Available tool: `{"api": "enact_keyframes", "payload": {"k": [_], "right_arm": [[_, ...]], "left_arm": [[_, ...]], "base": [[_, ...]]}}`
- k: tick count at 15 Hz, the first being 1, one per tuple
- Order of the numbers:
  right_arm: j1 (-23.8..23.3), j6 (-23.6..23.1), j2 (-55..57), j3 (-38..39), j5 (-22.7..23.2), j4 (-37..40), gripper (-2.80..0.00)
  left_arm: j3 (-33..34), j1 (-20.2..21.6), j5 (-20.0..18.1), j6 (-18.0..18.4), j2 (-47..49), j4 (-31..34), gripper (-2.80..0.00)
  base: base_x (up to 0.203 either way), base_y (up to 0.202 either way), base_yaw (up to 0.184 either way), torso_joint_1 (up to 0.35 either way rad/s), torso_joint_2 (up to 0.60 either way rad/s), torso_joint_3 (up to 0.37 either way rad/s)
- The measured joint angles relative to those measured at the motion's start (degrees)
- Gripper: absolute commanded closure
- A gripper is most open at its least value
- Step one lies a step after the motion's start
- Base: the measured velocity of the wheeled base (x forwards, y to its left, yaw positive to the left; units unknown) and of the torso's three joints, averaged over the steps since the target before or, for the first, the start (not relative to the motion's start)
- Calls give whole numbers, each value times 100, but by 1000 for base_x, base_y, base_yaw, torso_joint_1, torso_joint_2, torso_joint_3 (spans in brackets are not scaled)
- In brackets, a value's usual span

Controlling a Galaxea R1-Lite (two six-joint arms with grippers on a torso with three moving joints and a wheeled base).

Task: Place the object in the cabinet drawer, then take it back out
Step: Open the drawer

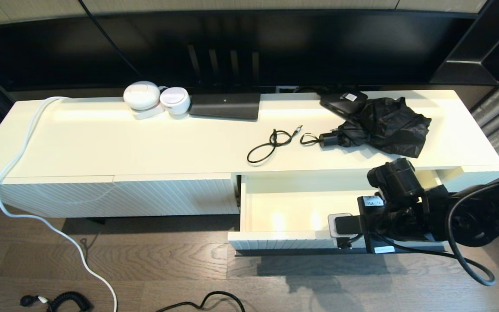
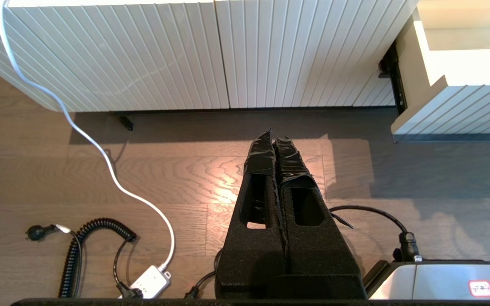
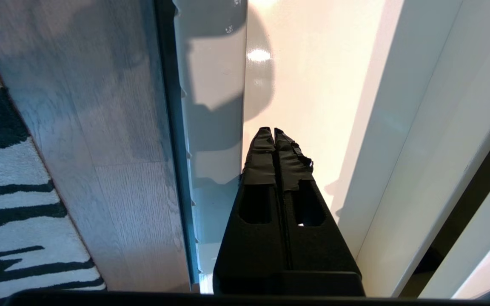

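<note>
The cabinet drawer point(image 1: 284, 208) is pulled out at the cabinet's right half, and its glossy cream interior point(image 3: 313, 85) shows nothing in it. My right arm point(image 1: 394, 203) hangs over the drawer's front right part. The right gripper point(image 3: 274, 129) is shut and empty, just inside the drawer's front wall point(image 3: 211, 85). A folded black umbrella point(image 1: 379, 125) and a black cable point(image 1: 271, 145) lie on the cabinet top behind the drawer. The left gripper point(image 2: 274, 135) is shut and empty above the wooden floor, left of the drawer's ribbed front point(image 2: 462, 110); the head view does not show it.
Two white round devices point(image 1: 156, 99), a dark flat box point(image 1: 225, 106) and a black case point(image 1: 342, 102) sit along the back of the cabinet top. A white cord point(image 1: 24, 173) hangs over the left end onto the floor, with its adapter point(image 2: 149, 282) and a coiled black cord point(image 2: 79, 250).
</note>
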Motion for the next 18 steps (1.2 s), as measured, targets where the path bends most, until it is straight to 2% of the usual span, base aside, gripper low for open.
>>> {"api": "enact_keyframes", "payload": {"k": [18], "right_arm": [[107, 100, -394, 856, 0, -110, 0]], "left_arm": [[0, 0, -2, 2, 0, 0, 0]], "base": [[0, 0, 0, 0, 0, 0]]}}
